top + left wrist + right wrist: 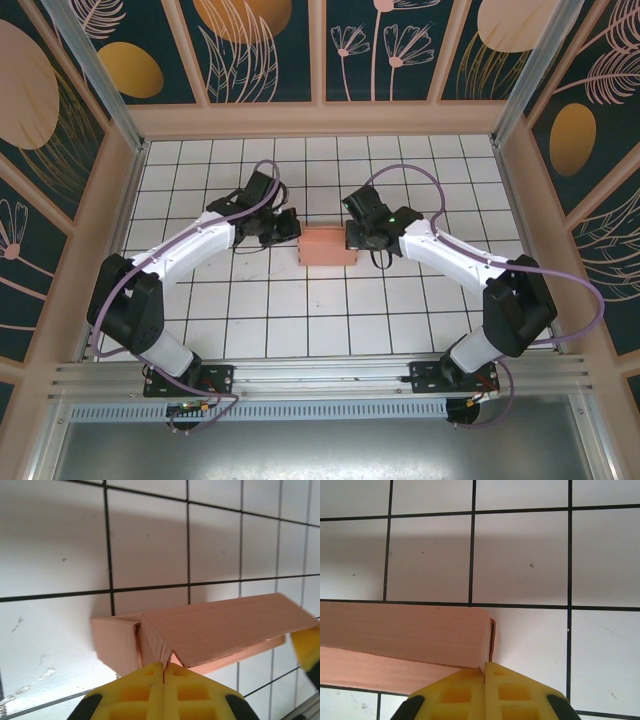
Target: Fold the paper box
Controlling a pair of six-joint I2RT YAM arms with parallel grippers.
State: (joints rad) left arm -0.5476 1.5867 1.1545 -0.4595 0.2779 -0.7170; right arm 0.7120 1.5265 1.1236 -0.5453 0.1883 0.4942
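The salmon-pink paper box (327,245) lies in the middle of the tiled table as a small rectangular box, between the two arms. My left gripper (293,228) is at its left end. In the left wrist view its yellow fingers (135,692) are shut, holding nothing, with a crumpled end flap of the paper box (220,625) just at their tips (164,665). My right gripper (350,237) is at the right end. Its yellow fingers (520,690) are shut with a thin corner of the paper box (405,627) caught in the seam at the tips (484,666). The box's lid panel slopes up over the body.
White tiles with black grid lines (300,310) surround the box. Wooden frame walls (320,120) enclose the table on three sides, and a metal rail (320,375) runs along the near edge by the arm bases. The other gripper's yellow finger (307,647) shows at the box's far end.
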